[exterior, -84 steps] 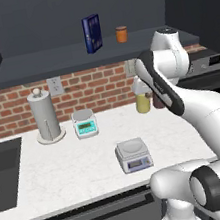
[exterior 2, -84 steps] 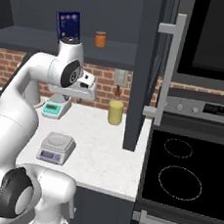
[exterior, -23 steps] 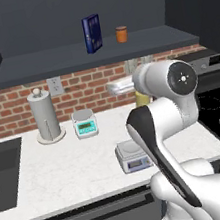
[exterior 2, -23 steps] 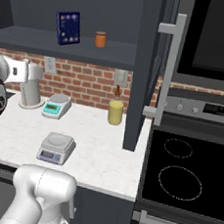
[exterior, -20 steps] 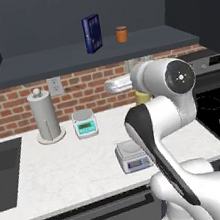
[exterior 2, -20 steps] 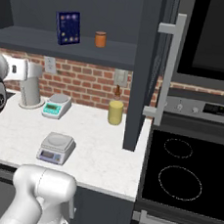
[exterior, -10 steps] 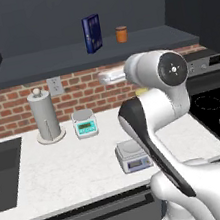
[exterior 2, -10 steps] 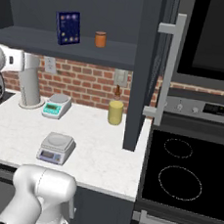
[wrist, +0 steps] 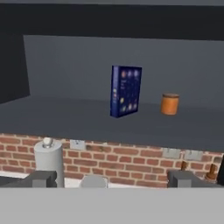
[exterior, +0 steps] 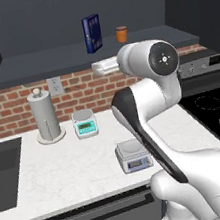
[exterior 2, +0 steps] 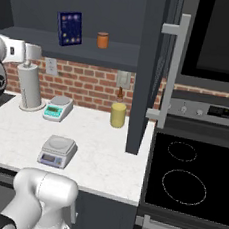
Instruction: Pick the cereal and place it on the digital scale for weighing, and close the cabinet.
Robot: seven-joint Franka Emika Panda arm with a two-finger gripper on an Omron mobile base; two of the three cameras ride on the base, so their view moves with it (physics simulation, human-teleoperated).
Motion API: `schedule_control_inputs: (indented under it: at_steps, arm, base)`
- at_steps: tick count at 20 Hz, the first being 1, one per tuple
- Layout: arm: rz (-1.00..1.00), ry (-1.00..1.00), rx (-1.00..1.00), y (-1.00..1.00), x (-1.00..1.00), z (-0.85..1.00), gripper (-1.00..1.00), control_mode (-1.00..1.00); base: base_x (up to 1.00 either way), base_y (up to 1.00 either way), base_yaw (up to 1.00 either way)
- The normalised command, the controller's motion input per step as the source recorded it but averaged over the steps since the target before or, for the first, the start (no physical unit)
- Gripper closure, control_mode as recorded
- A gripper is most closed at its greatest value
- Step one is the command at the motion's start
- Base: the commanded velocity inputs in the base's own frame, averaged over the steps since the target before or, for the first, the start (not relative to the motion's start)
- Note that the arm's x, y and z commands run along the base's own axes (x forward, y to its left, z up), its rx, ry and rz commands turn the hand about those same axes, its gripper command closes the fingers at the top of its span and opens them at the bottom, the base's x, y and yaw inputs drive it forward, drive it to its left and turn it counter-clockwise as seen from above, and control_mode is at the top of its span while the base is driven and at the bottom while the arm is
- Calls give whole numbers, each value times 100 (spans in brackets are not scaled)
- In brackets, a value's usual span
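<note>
The cereal [wrist: 126, 91] is a dark-blue box standing upright on the shelf of the open cabinet [exterior 2: 150, 65]; it is also seen as the cereal [exterior: 92, 33] and the cereal [exterior 2: 70, 29]. My gripper [wrist: 113, 179] is open, its fingertips [wrist: 41, 178] set wide with nothing between them. It faces the shelf from the front, a little below the box and apart from it. The hand of my gripper [exterior: 100, 67] hangs just under the shelf edge. The digital scale [exterior: 133, 154] with the bluish front sits bare near the counter's front, also seen as the digital scale [exterior 2: 57, 151].
An orange can [wrist: 169, 104] stands right of the cereal. A teal-fronted scale [exterior: 84, 123], a paper towel holder [exterior: 45, 115] and a yellow bottle [exterior 2: 118, 114] stand along the brick wall. The cabinet's right door juts out over the counter beside the stove [exterior 2: 185, 175].
The hand has risen and shifted slightly left, up to just under the shelf edge. The jaws stay open. Cereal, can and scales have not moved.
</note>
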Motion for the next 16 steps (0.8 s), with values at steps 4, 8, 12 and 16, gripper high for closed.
schedule_control_inputs:
  at_steps: [4, 8, 12, 16]
  arm:
    - [0, -9, 0, 8, 40, 0, -100, -100]
    - [0, -9, 0, 8, 34, 2, -100, -100]
    - [-6, -4, 0, 9, 23, 19, -100, -100]
    - [-9, 0, 0, 29, 16, 35, -100, -100]
  base:
    - [0, 0, 0]
    - [0, 0, 0]
    - [0, 0, 0]
    - [0, 0, 0]
